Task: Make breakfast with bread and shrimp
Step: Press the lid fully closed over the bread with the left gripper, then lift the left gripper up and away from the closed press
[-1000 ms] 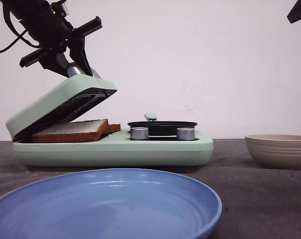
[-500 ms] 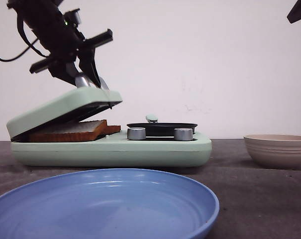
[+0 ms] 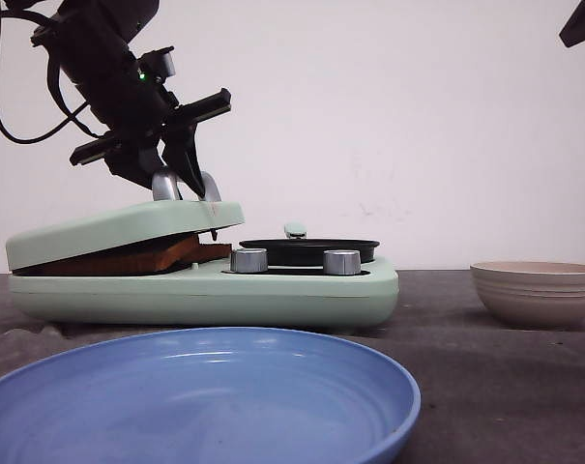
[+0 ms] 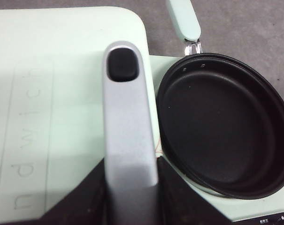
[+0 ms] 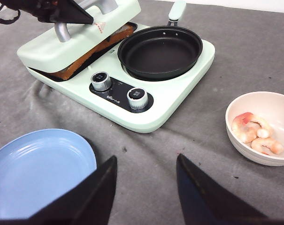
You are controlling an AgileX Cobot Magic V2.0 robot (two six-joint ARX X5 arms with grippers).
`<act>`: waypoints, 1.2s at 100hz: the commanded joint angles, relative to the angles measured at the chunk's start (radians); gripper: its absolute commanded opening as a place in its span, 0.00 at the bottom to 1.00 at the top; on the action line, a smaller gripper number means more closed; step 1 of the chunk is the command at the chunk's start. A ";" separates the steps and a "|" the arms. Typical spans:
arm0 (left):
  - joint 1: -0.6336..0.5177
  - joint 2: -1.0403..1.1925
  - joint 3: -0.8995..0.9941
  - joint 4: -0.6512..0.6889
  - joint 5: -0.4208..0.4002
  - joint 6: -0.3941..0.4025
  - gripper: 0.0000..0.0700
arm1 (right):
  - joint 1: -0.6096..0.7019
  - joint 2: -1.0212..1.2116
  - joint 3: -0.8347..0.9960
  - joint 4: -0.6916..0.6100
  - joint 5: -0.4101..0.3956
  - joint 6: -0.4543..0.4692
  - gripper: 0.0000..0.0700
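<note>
The step in hand was the closing of the sandwich press on the bread (image 3: 128, 259). The left hand (image 3: 184, 184) was shut on the silver handle (image 4: 130, 136) of the green lid (image 3: 118, 230), with one dark finger on each side of the handle. The lid lay almost flat, and the brown crust of the bread showed in the narrow gap between the lid and the green base (image 3: 273, 295). In the right wrist view the gap was wider on the side of the black pan (image 5: 160, 50), so I judged the lid was not fully down.

The right hand (image 5: 144, 185) hung open above the tabletop (image 5: 193, 140), holding nothing. The shrimp (image 5: 254, 133) lay in the beige bowl (image 5: 235, 136), well apart from the press. The blue plate (image 3: 195, 406) had nothing on it.

The next move probably called for a last push down on the handle, then a release. After that the shrimp would need to go into the pan.
</note>
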 commanded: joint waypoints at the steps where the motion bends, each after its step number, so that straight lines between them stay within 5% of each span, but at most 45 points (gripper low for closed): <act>1: 0.019 0.044 -0.009 -0.056 -0.034 0.081 0.01 | 0.006 0.005 0.004 0.009 0.002 0.004 0.34; 8: 0.019 0.044 -0.009 -0.056 -0.034 0.084 0.13 | 0.006 0.005 0.004 0.010 0.002 0.004 0.34; 23: 0.019 0.044 -0.009 -0.056 -0.034 0.084 0.55 | 0.006 0.005 0.004 0.009 0.002 0.005 0.34; 49: 0.019 0.039 -0.005 -0.055 -0.014 0.084 0.76 | 0.006 0.005 0.004 0.008 0.003 0.007 0.34; 120: 0.047 -0.048 0.334 -0.247 0.150 0.082 0.74 | 0.006 0.005 0.003 0.009 0.035 0.000 0.34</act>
